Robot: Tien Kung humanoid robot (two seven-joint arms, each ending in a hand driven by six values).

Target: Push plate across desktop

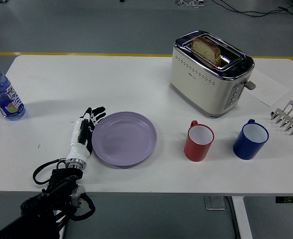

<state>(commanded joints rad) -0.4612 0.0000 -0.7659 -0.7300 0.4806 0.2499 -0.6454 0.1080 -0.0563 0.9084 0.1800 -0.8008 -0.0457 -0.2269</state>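
one plate [124, 138], two mugs [199, 141], one toaster [209, 73], one bottle [3, 94], one toast rack [289, 116], one robot hand [84, 134]

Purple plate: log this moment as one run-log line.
left robot hand: open, flat against purple plate left rim | red mug: right of plate, apart | right: unseen

Looks like a lab or workshop: grey floor [86, 25] with a yellow line [61, 54] across the upper frame, loose cables [255, 10] top right, plain white table [136, 74].
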